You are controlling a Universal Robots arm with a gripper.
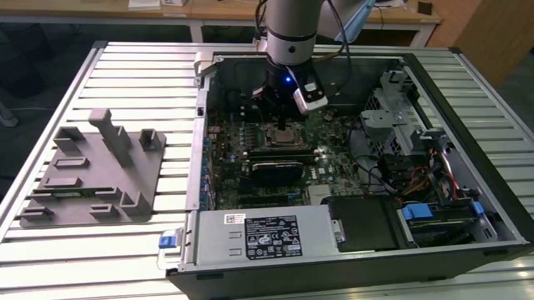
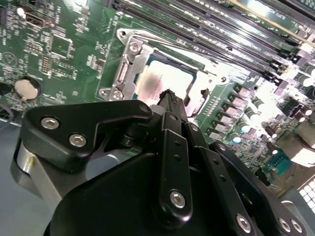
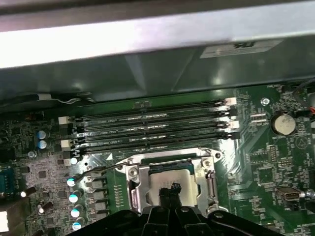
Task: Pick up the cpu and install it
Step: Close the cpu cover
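Item: small, flat, square cpu with a silver-grey metal top.
Location: lying flat inside the silver steel socket frame on the green motherboard.
Black two-finger gripper: directly above the frame, tips drawn together to one point with nothing between them. It sits just over the cpu's top, and contact cannot be told.
Four black memory slots: just beside the frame.
Grey plastic fixture plate: well apart from the frame, outside the open black computer case, on the exterior view's left.

cpu: one part hides behind the tool in both wrist views.
arm: top is cut off by the exterior view's edge.
tool body: cut off in both wrist views.
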